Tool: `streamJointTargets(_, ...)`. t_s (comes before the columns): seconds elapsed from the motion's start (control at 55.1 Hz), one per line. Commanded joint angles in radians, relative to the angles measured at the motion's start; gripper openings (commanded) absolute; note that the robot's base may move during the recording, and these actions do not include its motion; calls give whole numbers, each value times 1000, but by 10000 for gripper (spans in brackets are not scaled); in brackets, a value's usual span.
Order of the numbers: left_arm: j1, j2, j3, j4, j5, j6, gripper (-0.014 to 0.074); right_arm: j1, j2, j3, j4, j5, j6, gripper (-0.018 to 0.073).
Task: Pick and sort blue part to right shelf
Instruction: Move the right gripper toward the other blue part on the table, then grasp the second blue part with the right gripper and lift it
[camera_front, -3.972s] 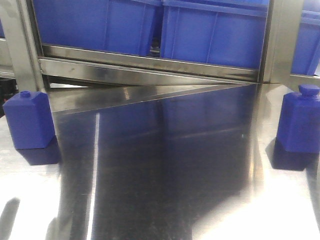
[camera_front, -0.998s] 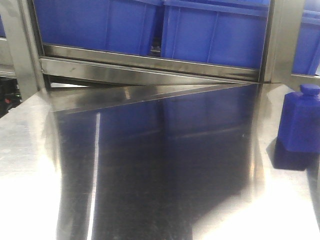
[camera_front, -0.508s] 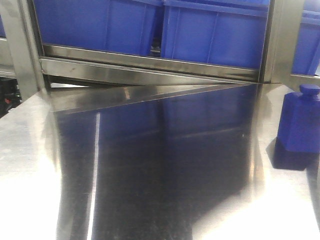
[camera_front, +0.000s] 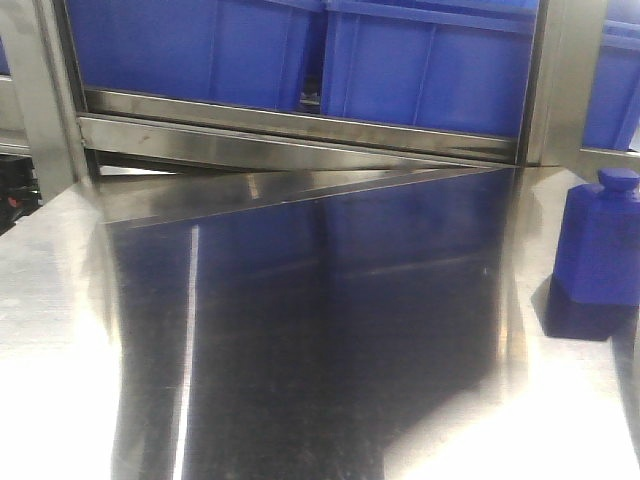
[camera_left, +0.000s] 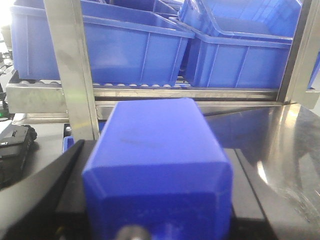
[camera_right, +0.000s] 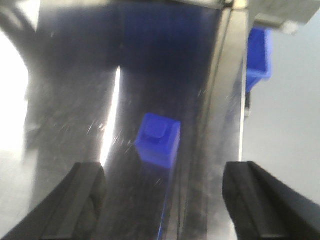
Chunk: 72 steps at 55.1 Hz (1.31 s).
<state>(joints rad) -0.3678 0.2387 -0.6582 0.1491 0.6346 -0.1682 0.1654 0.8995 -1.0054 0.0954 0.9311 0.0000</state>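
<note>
**Up front on the left: carry it in high, let go low**

The left end effector (camera_left: 156, 150) is clenching one blue part (camera_left: 157, 170), its dark fingers (camera_left: 45, 190) pressing both flanks. The part is appearing to ride clear of the bench (camera_left: 295, 145), still well short of the right shelf (camera_left: 299, 55). Just ahead and to the left, an upright post (camera_left: 75, 75) is crossing the view. Behind the front rail (camera_left: 150, 93), two deep blue bins (camera_left: 100, 50) are sitting side by side.

I am reading this as the carry-in. Doing it well is calling for steering right of the post and lifting until the part's underside is clearing both rail and bin rim. The squeeze is needing to stay firm until the part is over a bin's mouth, with a lowering before the let-go so nothing is dropping and bouncing. Which bin is meant, I cannot tell.

Farther right, a second blue part (camera_front: 600, 245) is standing upright on the bench, near the right edge and short of the shelf. The right end effector (camera_right: 162, 185) is coming in above it, fingers spread wide and gripping nothing. It is moving in to grasp that part while the left arm is holding still.
</note>
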Motion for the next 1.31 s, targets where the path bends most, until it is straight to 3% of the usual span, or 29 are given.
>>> streamJointTargets(0.0, -4, 12, -24, 4, -96, -10, 321, 6, 95, -115, 0, 41, 28, 595)
streamJointTargets(0.181, -4, 12, -24, 4, -98, -10, 321, 18, 271, -219, -51, 164, 139, 595)
streamJointTargets(0.399, -4, 12, -24, 4, -105, -10, 321, 149, 422, -296, -165, 182, 279, 595)
streamJointTargets(0.49, -4, 12, -24, 4, -107, -10, 321, 157, 475, -314, -186, 200, 317, 595)
streamJointTargets(1.288, -4, 14, -24, 4, -129, -10, 321, 154, 800, -318, -207, 119, 338, 584)
